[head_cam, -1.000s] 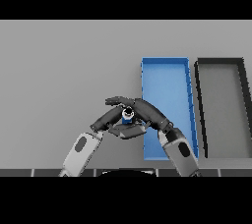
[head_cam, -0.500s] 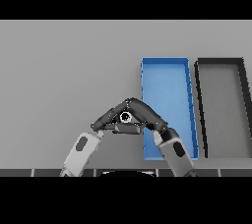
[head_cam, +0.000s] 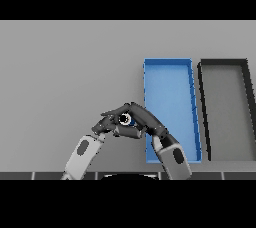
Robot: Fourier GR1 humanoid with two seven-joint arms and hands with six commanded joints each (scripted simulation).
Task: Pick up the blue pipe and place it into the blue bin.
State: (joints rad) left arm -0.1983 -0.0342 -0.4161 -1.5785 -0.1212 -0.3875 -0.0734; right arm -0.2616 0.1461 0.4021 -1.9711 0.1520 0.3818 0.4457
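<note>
— Where do we see the pipe (head_cam: 126, 119)?
— Just left of the blue bin (head_cam: 170, 97), above the tabletop (head_cam: 65, 72), open end facing us, long axis running away.
— Our hands?
— Right hand (head_cam: 145, 121) curls round it; left hand (head_cam: 107, 124) meets it, fingers curled against it.

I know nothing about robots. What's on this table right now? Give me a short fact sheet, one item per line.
table: grey
blue pipe: small, held between both hands, just left of the blue bin
blue bin: long open tray, nothing inside
black bin: right of the blue one, nothing inside
left hand: fingers curled against the pipe
right hand: fingers curled round the pipe
pipe in bin: not yet
</note>
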